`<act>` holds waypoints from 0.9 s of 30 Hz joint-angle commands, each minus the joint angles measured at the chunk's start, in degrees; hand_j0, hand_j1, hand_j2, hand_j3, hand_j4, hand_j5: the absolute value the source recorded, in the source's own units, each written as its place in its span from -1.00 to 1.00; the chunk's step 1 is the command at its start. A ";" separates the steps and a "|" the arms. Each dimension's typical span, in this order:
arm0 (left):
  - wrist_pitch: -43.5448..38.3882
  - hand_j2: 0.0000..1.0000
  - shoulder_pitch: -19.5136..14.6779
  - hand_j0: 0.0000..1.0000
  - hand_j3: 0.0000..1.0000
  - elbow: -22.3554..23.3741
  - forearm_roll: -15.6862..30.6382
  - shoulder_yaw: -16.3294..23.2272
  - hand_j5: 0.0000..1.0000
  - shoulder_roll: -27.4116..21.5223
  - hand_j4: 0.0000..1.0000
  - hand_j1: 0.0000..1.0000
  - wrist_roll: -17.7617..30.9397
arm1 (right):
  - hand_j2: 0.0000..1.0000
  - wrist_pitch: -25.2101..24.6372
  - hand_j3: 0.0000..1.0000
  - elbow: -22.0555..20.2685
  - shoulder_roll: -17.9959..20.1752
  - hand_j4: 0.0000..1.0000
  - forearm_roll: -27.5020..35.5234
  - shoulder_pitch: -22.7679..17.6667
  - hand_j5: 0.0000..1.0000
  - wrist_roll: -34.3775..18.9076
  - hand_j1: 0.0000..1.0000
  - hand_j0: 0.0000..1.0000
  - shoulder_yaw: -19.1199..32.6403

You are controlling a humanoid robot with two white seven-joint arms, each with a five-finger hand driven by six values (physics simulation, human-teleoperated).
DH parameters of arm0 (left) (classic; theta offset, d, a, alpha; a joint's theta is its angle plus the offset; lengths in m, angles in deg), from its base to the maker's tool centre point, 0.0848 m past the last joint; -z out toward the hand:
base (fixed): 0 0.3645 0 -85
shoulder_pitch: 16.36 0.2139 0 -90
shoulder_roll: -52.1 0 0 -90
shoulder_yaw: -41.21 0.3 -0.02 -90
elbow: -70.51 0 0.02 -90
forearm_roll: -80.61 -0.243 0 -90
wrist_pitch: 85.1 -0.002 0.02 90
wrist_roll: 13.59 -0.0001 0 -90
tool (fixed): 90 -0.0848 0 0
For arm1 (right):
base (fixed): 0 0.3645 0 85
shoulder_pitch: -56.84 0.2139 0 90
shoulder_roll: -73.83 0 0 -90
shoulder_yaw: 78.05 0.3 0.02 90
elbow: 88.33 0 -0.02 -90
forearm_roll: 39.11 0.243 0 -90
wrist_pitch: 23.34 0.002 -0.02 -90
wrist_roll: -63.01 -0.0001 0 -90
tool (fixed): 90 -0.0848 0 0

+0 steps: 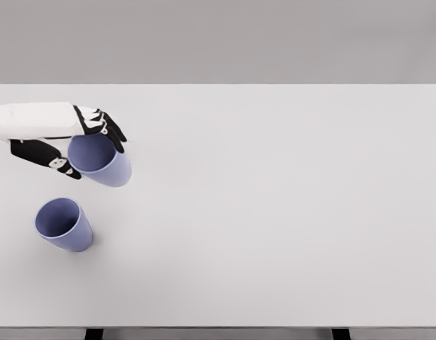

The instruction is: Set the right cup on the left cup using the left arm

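Our left hand (74, 142) pinches the held blue cup (101, 161) by its rim, above the worktop (274, 198), near the second blue cup (63, 224). We should centre it over that open mouth, upright, then lower gently.

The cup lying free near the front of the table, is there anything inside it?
Nothing shows inside the free cup: only its bare blue wall and floor. The table beneath its base is covered.
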 commanded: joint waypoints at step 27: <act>-0.13 -0.13 5.27 -0.13 -0.13 -4.83 3.16 -1.22 -0.13 -17.06 -0.13 -0.13 0.34 | 1.00 0.01 1.00 0.00 0.00 1.00 -0.02 0.09 1.00 -0.02 1.00 1.00 -0.02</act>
